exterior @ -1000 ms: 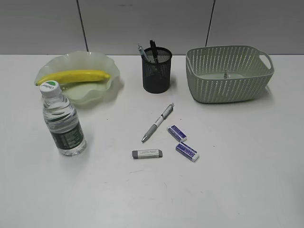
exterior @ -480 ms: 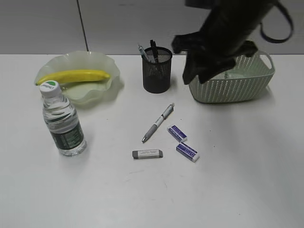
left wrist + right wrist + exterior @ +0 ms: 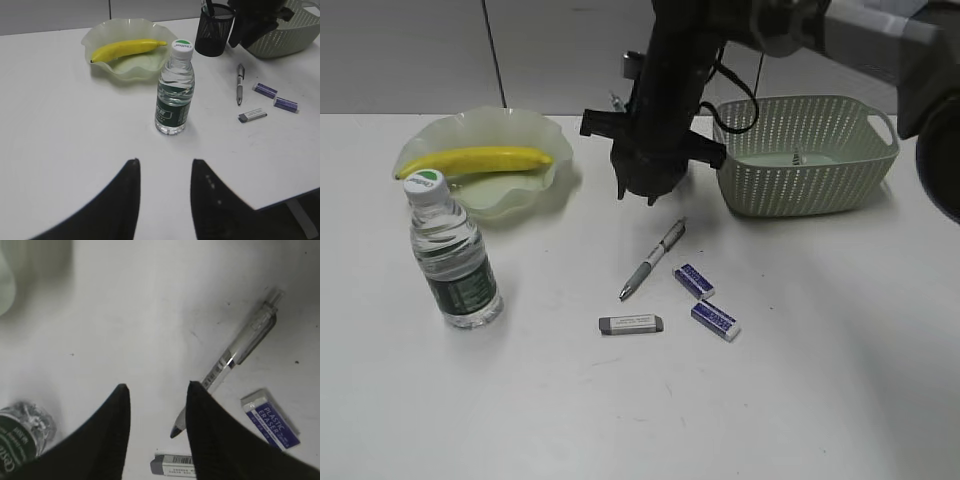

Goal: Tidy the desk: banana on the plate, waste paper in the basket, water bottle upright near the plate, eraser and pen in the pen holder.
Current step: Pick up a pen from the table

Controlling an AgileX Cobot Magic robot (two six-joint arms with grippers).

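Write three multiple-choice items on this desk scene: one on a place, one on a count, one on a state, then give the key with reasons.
1. Where is the banana?
A. on the plate
B. in the basket
C. on the bare desk

2. How many erasers lie on the desk?
A. one
B. two
C. three

3. How does the water bottle stand?
A. upright, cap on
B. on its side
C. upright, cap off

Key:
1 A, the banana lies across the ruffled green dish.
2 C, a grey eraser and two blue-sleeved erasers lie beside the pen.
3 A, it stands on its base in front of the plate, capped.
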